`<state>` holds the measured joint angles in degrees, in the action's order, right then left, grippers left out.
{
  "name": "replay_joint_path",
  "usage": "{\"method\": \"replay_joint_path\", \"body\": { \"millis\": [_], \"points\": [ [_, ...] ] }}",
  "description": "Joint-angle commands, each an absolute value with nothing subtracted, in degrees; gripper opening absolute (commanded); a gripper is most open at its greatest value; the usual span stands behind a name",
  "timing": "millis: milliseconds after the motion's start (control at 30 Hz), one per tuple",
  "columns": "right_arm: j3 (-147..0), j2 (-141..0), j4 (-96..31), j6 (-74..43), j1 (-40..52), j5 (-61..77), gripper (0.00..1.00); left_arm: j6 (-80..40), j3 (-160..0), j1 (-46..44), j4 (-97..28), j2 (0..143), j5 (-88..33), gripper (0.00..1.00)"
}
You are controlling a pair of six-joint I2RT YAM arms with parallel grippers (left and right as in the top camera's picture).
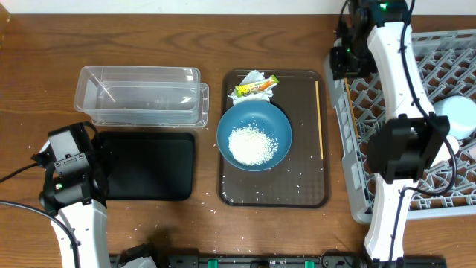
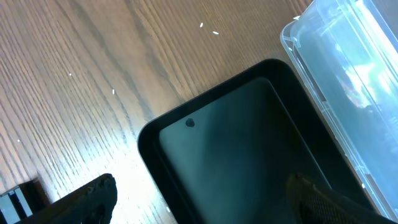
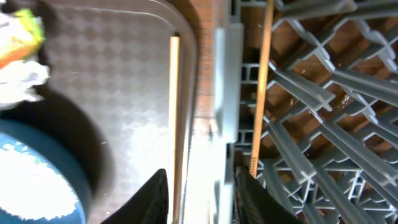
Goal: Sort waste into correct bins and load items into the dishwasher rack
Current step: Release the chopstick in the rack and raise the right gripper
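The large dark-blue bowl (image 1: 254, 135) holds white rice and stands on a brown tray (image 1: 305, 190). A crumpled tissue (image 1: 251, 78) and a yellow-green wrapper (image 1: 256, 87) lie behind it. One chopstick (image 3: 174, 93) lies on the tray's right side. A second chopstick (image 3: 261, 87) rests inside the grey dishwasher rack (image 1: 446, 67), along its left wall. My right gripper (image 3: 202, 199) hangs open over that wall, nothing between its fingers. A small light-blue bowl (image 1: 459, 115) sits in the rack. My left gripper (image 2: 205, 205) is open above the black tray bin (image 2: 236, 155), next to the clear tub (image 2: 348, 68).
Loose rice grains (image 1: 297, 182) dot the brown tray, and more lie on the table near the front edge (image 1: 238, 249). The right arm (image 1: 401, 149) reaches across the rack's left side. The clear tub (image 1: 137, 93) stands just behind the black tray (image 1: 149, 165).
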<state>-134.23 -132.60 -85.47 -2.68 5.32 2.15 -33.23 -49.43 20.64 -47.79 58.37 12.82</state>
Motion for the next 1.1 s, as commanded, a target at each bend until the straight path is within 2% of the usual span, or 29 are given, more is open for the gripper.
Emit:
{"method": "replay_joint_path", "body": {
  "millis": [0,67,133,233,500,600,700,1000,1067],
  "points": [
    [-135.26,-130.78,-85.47,-4.27,5.02,1.89,0.33,-33.74,-50.37,20.99,-47.97,58.08,13.34,0.89],
    [-135.26,-130.78,-85.17,-4.25,4.89,1.89,0.36,-33.74,-50.37,20.99,-47.97,58.08,13.37,0.89],
    [-135.26,-130.78,-84.58,-4.19,4.91,0.99,0.47,-33.74,-50.37,20.99,-47.97,58.08,13.37,0.89],
    [-134.89,-130.96,-83.07,-4.23,4.89,-1.96,0.53,-33.74,-50.37,20.99,-47.97,58.08,13.37,0.89],
    [-126.17,-130.96,-73.87,-4.23,4.95,-1.91,0.5,-33.74,-50.37,20.99,-47.97,58.08,13.37,0.89],
    [-121.49,-130.96,-69.71,-4.25,4.6,-2.39,0.43,-33.74,-50.37,20.99,-47.97,58.08,13.37,0.89],
    [-118.5,-130.96,-66.46,-4.34,4.01,-2.44,0.31,-33.74,-50.37,20.99,-47.97,58.08,13.34,0.89],
    [-118.34,-130.96,-63.59,-9.32,2.63,-5.52,0.09,-33.74,-50.37,20.99,-47.97,58.08,13.37,0.89],
    [-118.34,-130.96,-62.96,-9.82,1.91,-5.96,0.07,-33.74,-50.37,20.99,-47.97,58.08,13.34,0.89]
  ]
}}
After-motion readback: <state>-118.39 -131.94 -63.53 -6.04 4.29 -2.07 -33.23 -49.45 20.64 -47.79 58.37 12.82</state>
